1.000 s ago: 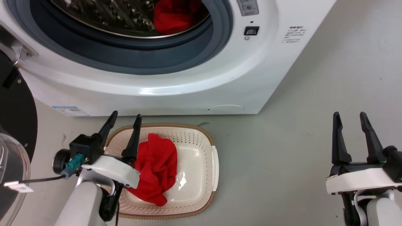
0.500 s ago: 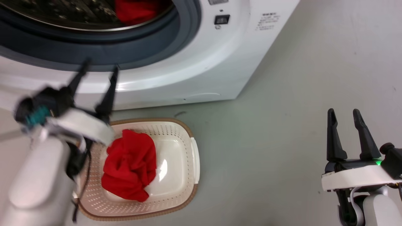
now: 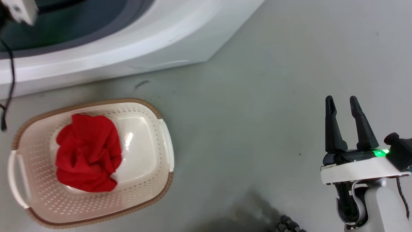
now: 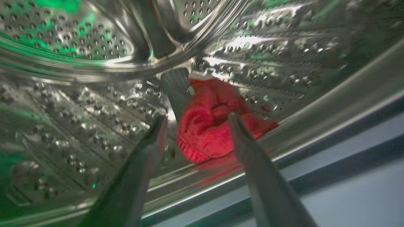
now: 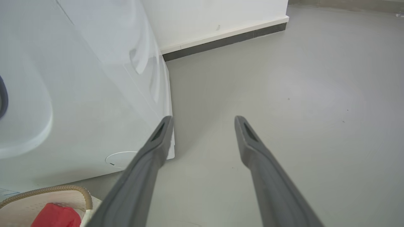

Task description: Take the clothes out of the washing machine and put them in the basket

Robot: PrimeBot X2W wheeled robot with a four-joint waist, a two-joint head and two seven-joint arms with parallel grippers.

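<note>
Fingers (image 4: 139, 170) of your left gripper (image 4: 197, 116), long and dark, are spread wide and empty. Their tips frame the second bright red soft garment (image 4: 208, 126), which lies low on the wall of the shiny perforated steel drum (image 4: 79, 104). They look short of the cloth, though blur in the left wrist view keeps you from being sure.

That is the change. A second ago this gripper stood open just above the low oval cream plastic basket (image 3: 167, 145), beside the first crumpled red garment (image 3: 87, 151) lying in it. Half a second ago it was lifting away from the basket, and now it reaches into the large white washing machine (image 3: 128, 42). The basket sits further to the lower left of the head view only because the camera swung, not because the basket moved.

Your right gripper (image 3: 341, 100) is as it was, fingers apart and holding nothing, over bare grey floor (image 3: 257, 96) well apart from the basket.

Judge the job half done: one garment delivered, one left in the drum. Next you likely need to push deeper, centre on the heap and close, and expect the soft cloth to trail as it comes out
</note>
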